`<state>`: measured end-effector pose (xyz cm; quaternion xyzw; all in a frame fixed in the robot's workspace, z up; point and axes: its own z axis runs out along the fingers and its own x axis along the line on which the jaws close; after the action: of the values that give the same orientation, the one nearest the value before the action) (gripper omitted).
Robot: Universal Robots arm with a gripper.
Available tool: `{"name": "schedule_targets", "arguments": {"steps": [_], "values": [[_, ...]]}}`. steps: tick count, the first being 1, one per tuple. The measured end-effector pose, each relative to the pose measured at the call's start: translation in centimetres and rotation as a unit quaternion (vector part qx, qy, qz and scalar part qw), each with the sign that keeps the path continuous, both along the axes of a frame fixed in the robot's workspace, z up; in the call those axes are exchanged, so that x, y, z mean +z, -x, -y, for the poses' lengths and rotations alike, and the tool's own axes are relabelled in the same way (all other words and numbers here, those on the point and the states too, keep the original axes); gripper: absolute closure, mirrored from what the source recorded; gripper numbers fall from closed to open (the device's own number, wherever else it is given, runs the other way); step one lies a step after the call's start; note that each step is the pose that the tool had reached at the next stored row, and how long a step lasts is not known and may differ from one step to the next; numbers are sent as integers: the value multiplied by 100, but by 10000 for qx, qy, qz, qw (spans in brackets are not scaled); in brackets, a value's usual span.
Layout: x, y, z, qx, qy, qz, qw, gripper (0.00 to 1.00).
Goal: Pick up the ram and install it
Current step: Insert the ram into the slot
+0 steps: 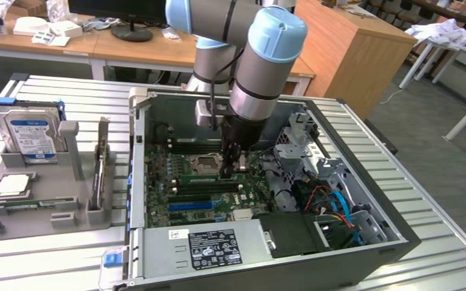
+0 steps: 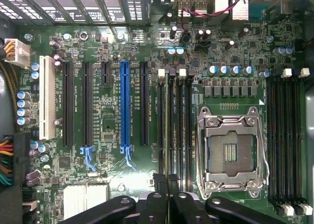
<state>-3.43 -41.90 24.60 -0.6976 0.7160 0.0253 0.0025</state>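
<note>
The ram (image 1: 207,178) is a long green stick standing on edge in a memory slot of the motherboard (image 1: 186,209), just in front of the processor socket (image 1: 205,162). In the wrist view the ram (image 2: 171,130) shows edge-on as a thin pale line in one of the dark slots beside the socket (image 2: 230,153). My gripper (image 1: 233,171) hangs straight down over the end of the stick towards the exterior view's right. The black fingertips of the gripper (image 2: 167,179) are closed on the thin stick between them, right above that slot.
The open computer case (image 1: 363,242) surrounds the board, with a power supply (image 1: 209,245) in front and cables (image 1: 330,203) at the exterior view's right. On that view's left a grey tray (image 1: 43,215) holds a hard drive (image 1: 29,134) and a square processor chip (image 1: 13,185).
</note>
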Motion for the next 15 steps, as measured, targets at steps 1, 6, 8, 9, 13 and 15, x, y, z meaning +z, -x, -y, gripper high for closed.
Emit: {"name": "schedule_targets", "arguments": {"steps": [1, 6, 8, 9, 13, 15], "values": [[0, 2, 0, 0, 1, 0, 10000, 88], [-7, 15, 1, 0, 0, 3, 10000, 88], [-18, 18, 1, 0, 1, 8, 10000, 88], [-25, 20, 0, 0, 0, 11, 10000, 88], [-39, 22, 1, 0, 1, 16, 10000, 88], [-40, 22, 1, 0, 1, 16, 10000, 88]]}}
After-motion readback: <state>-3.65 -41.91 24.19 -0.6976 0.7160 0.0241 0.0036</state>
